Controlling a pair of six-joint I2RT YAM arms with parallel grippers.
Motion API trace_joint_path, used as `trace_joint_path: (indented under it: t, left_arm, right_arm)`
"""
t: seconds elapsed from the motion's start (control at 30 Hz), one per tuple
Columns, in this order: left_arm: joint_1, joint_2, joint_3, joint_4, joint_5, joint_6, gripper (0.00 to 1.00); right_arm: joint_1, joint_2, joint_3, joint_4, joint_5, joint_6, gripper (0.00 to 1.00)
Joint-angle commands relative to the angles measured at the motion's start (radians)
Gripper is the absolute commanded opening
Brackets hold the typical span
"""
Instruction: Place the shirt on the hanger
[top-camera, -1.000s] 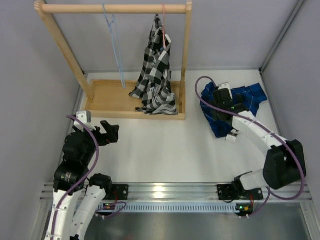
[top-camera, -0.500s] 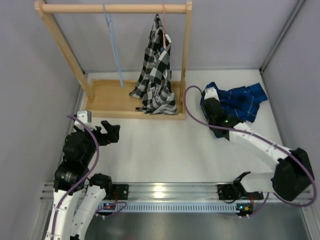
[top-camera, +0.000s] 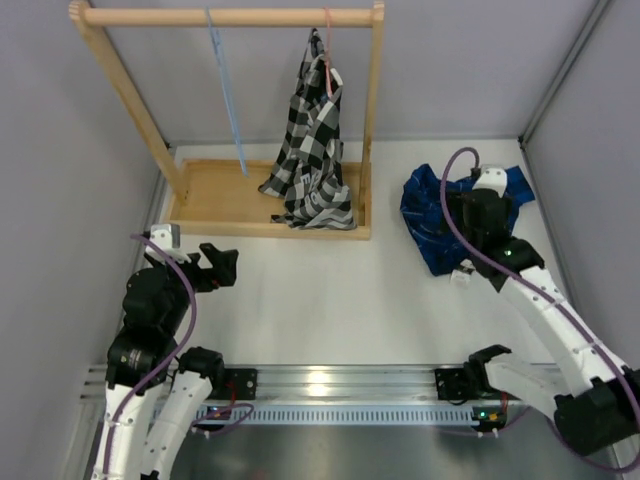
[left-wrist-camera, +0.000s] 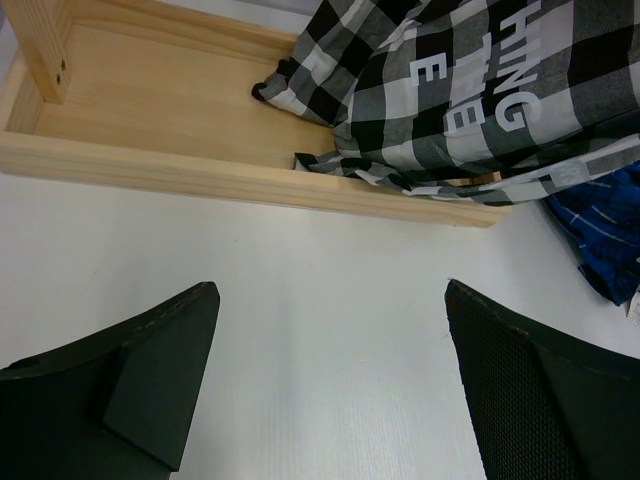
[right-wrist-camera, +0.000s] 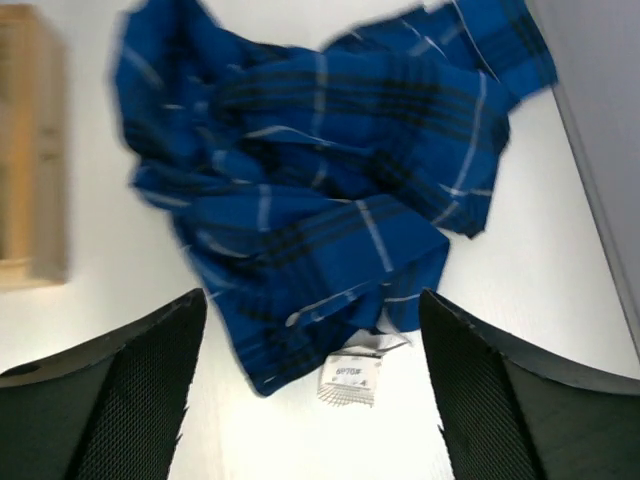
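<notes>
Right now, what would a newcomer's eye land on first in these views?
The crumpled dark blue shirt on the right side of the table, with the right tool open above it. Next, the black-and-white checked shirt hanging on the wooden rack at the back, beside the bare light-blue hanger.

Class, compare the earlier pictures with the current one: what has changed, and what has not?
The right claw swung left across the shirt, then back to the right. It now hangs open above it, holding nothing. The shirt stays crumpled on the table. The left claw and checked shirt stayed put.
</notes>
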Motion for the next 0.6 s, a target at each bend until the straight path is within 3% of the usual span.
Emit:
trace_joint_path:
  t: [0.0, 0.1, 0.13, 0.23, 0.33, 0.57]
  left_arm:
    - [-0.003, 0.004, 0.014, 0.055, -0.013, 0.018, 0.98]
    - [-0.003, -0.002, 0.006, 0.055, -0.015, 0.018, 0.98]
    - [-0.003, -0.005, 0.004, 0.055, -0.013, 0.016, 0.98]
    - [-0.003, -0.011, -0.002, 0.055, -0.004, 0.012, 0.98]
    - [-0.003, -0.022, -0.002, 0.055, -0.004, 0.010, 0.98]
    - [-0.003, -0.037, -0.006, 0.055, 0.002, 0.008, 0.98]
  right_arm:
    - [-0.179, 0.093, 0.009, -0.036, -0.168, 0.148, 0.86]
    - [-0.217, 0.081, -0.048, 0.049, -0.180, 0.289, 0.99]
    - [-0.238, 0.072, -0.103, 0.083, -0.203, 0.326, 1.00]
    - [-0.396, 0.053, -0.203, 0.195, -0.331, 0.528, 0.99]
    - [-0.423, 0.073, -0.263, 0.307, -0.412, 0.613, 0.99]
    - [-0.440, 0.252, -0.218, 0.428, -0.459, 0.611, 0.89]
